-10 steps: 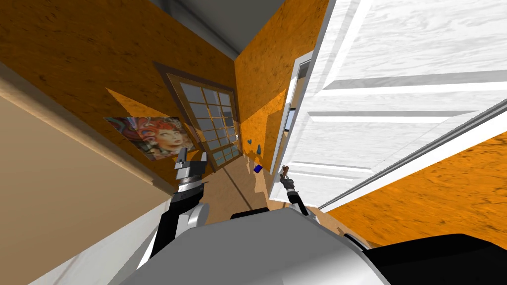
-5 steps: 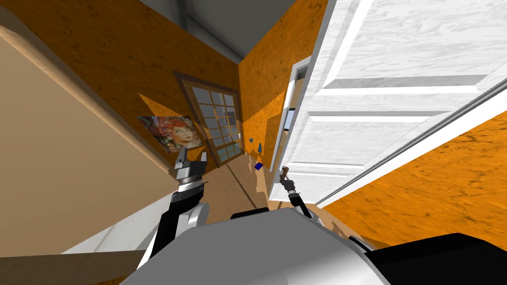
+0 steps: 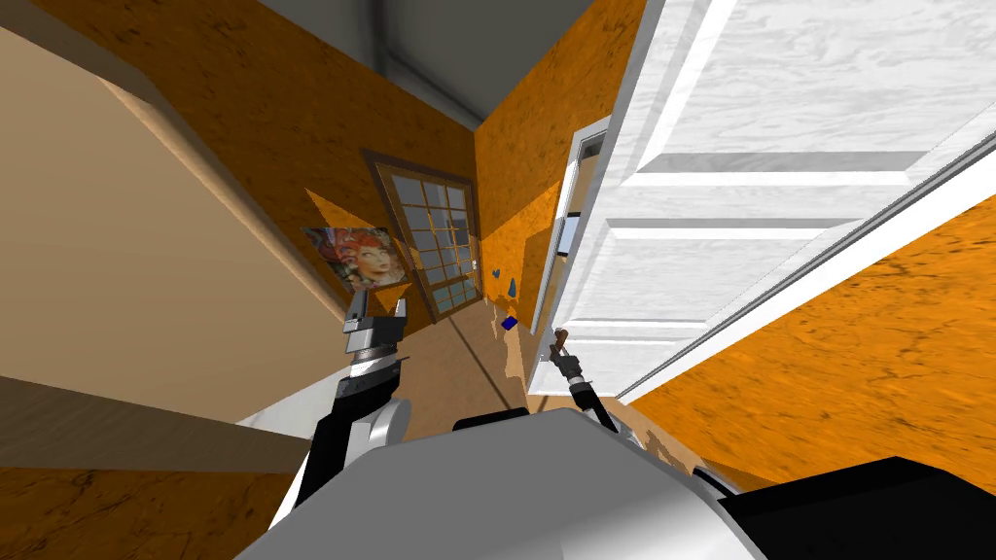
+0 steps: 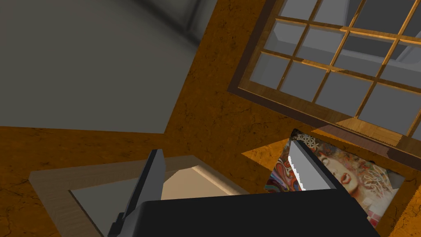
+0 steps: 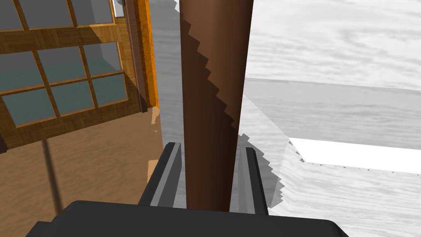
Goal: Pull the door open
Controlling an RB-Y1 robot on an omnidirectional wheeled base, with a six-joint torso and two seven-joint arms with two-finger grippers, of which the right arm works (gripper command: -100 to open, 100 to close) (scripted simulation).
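Right pincer (image 5: 209, 148) clamped on the brown cylindrical handle (image 5: 213, 82).
I grip it so the white panelled door (image 5: 349, 103) swings with my pull; left pincer (image 4: 226, 150) stands wide.

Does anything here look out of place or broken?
Nothing looks broken. A small blue object lies loose on the floor near the white door, too small to identify. The right gripper holds the brown handle.
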